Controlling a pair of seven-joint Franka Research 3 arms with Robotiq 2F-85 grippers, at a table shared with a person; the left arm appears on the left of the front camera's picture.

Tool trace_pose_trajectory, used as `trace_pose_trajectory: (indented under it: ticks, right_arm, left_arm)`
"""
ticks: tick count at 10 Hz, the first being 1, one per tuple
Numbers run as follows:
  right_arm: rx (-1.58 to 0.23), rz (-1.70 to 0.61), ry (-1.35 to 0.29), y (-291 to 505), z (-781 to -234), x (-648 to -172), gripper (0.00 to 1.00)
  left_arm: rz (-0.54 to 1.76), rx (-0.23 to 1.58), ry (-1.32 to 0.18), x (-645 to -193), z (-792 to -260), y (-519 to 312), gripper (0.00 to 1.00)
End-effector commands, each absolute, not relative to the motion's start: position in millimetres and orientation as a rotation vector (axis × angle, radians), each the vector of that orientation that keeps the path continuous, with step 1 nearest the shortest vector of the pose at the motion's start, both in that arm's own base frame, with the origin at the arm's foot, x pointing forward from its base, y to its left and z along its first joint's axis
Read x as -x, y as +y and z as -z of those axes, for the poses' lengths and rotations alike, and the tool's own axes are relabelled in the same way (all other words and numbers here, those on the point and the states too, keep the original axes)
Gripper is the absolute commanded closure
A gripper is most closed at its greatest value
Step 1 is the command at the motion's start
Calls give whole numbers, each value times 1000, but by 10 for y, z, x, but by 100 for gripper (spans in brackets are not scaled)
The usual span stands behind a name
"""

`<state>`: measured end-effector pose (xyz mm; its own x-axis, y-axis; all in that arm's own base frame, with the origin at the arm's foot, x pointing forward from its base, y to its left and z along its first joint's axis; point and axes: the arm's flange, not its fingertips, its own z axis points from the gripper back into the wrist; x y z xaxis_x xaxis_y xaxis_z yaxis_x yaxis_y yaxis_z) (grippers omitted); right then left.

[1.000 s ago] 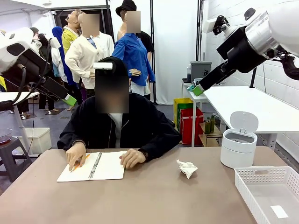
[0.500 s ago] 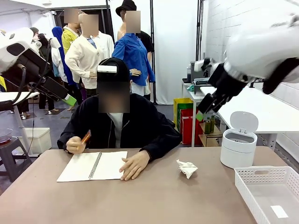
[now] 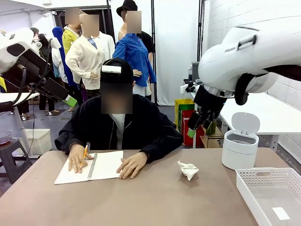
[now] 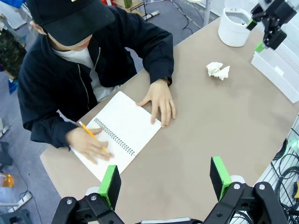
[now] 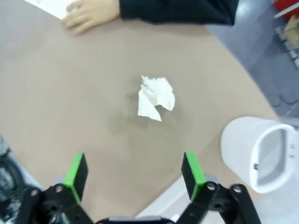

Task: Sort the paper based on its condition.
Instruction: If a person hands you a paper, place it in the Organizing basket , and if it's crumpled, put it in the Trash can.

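Observation:
A crumpled white paper ball point(image 3: 188, 169) point(image 4: 217, 70) point(image 5: 156, 96) lies on the brown table, right of the person's spiral notebook point(image 3: 89, 167) point(image 4: 119, 135). My right gripper point(image 3: 194, 128) point(image 5: 134, 173) hangs open high over the table, above and slightly behind the ball, with nothing between its green pads. From the left wrist it appears far off as the right gripper point(image 4: 266, 28). My left gripper point(image 3: 68, 98) point(image 4: 165, 179) is raised high at the left, open and empty, looking down on the notebook and the person.
A white lidded bin point(image 3: 240, 147) point(image 5: 259, 154) point(image 4: 236, 21) stands open at the back right. A white mesh basket point(image 3: 263, 181) point(image 4: 280, 70) with a small flat slip in it sits at the front right. The person's hands point(image 3: 134, 164) rest on the notebook, one holding a pencil.
My right arm has swung down and to the left, from high at the right to over the crumpled ball. The person's pencil hand lifted, then came back down on the notebook.

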<state>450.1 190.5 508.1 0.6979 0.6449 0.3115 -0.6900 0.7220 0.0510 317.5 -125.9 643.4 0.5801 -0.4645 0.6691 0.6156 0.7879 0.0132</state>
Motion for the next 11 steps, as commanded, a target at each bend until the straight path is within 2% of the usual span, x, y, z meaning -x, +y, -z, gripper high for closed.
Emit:
trace_pose_trajectory:
  ticks: [1,4,5,8,11]
  right_arm:
    - [-107,-739,-216,1977,-4903,-4737,0]
    - [-127,-783,-275,1963,-4902,-4761,0]
    - [-122,-757,-213,1967,-4715,-4743,0]
    - [-120,-764,-226,1972,-4761,-4768,0]
    - [-61,-765,-119,2112,-4300,-5167,0]
  left_arm:
    - [636,232,-711,-3174,-6437,-1253,0]
    - [636,232,-711,-3174,-6437,-1253,0]
    - [636,232,-711,-3174,-6437,-1253,0]
    - [636,232,-711,-3174,-6437,-1253,0]
    - [636,232,-711,-3174,-6437,-1253,0]
